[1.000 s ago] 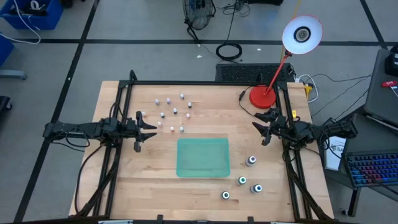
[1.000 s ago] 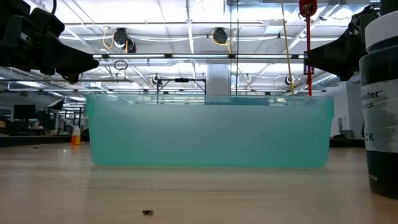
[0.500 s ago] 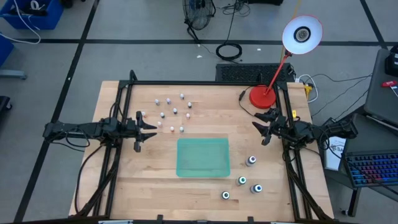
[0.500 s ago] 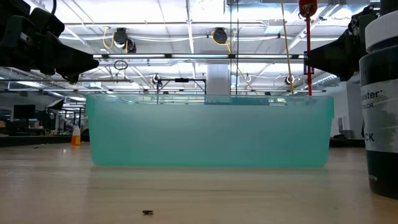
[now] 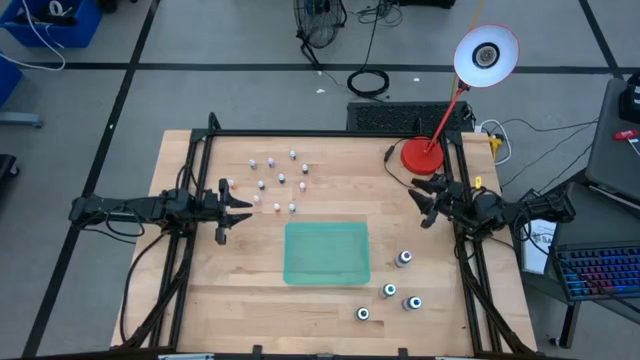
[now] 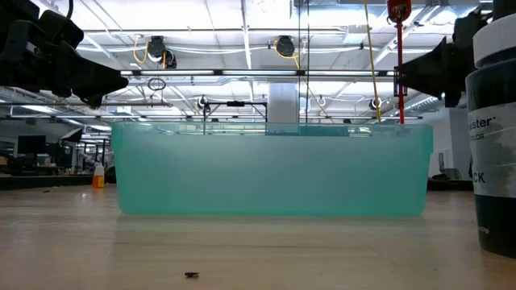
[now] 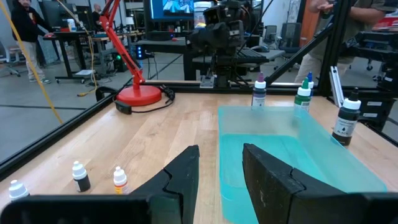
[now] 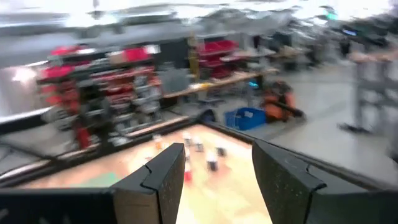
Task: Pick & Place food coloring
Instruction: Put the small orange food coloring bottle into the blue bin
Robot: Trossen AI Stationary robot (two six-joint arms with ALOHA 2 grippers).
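Several tiny whitish food coloring bottles point(image 5: 275, 180) stand upright on the wood table at its far left part; three show in the left wrist view point(image 7: 79, 176). Slightly bigger dark bottles with coloured tops point(image 5: 404, 259) stand at the near right, beyond the tray in the left wrist view point(image 7: 303, 96). My left gripper point(image 5: 246, 210) hovers open at the table's left side, level, just near of the small bottles. My right gripper point(image 5: 422, 202) hovers open at the right side, far of the bigger bottles. Nothing is between either pair of fingers point(image 7: 186, 180) point(image 8: 165, 171).
A translucent green tray point(image 5: 327, 252) lies in the table's middle, toward the near edge, and fills the low view point(image 6: 272, 169). A red lamp base point(image 5: 423, 155) with a cable sits at the far right. Black frame rails run along both table sides. One dark bottle point(image 6: 493, 145) stands close to the low camera.
My right gripper has rolled a little about the line it points along, staying at the table's right side above the wood. It has neither opened nor shut. The bottles and the tray stand as before.
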